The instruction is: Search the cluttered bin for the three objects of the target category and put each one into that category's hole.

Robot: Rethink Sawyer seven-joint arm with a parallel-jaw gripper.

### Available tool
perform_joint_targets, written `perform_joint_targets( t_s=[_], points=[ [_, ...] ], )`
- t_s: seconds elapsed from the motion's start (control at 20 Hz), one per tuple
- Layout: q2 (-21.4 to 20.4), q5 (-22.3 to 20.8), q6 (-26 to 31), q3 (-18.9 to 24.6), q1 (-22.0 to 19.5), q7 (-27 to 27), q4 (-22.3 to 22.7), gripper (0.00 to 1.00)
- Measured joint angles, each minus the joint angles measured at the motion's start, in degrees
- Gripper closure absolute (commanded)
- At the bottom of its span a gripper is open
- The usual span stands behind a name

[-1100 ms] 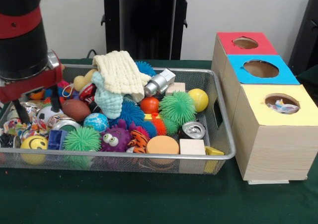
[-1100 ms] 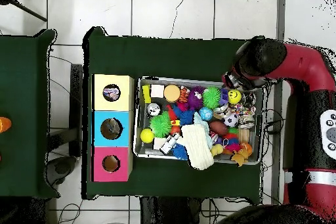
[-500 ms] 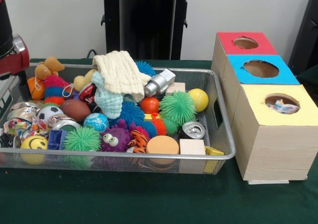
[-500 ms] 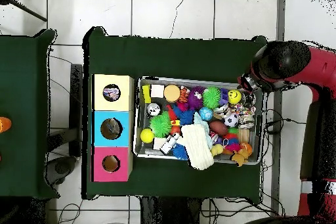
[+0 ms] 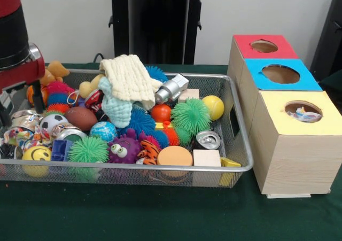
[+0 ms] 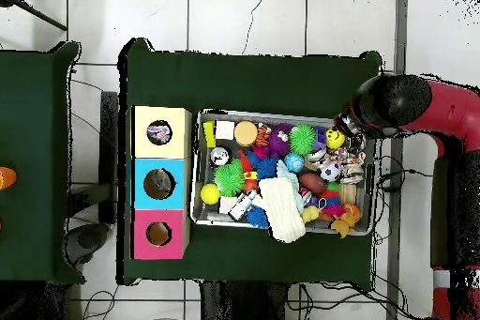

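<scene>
The wire-mesh bin sits on the green-clothed tabletop, heaped with toys — spiky rubber balls, a green one near the right end, a smooth yellow ball, a purple googly-eyed creature, a crushed metal can, plain wooden blocks, and a cream waffle-knit cloth draped on top. Just beside the bin's right end stands a wooden box with round holes under red, blue and yellow tops. No writing is legible. The hand hangs over the bin's left end — its fingers are wide apart.
</scene>
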Motion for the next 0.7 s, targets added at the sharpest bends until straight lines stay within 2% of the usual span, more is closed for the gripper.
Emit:
perform_joint_targets(
  t_s=[0.3, 0.7],
  points=[
    [-0.19, 0.08, -6.19, -0.01, -1.64, 0.0, 5.98, 0.0],
    [2.82, -0.22, -8.61, -0.01, -3.03, 0.0, 7.1, 0.0]
  ],
)
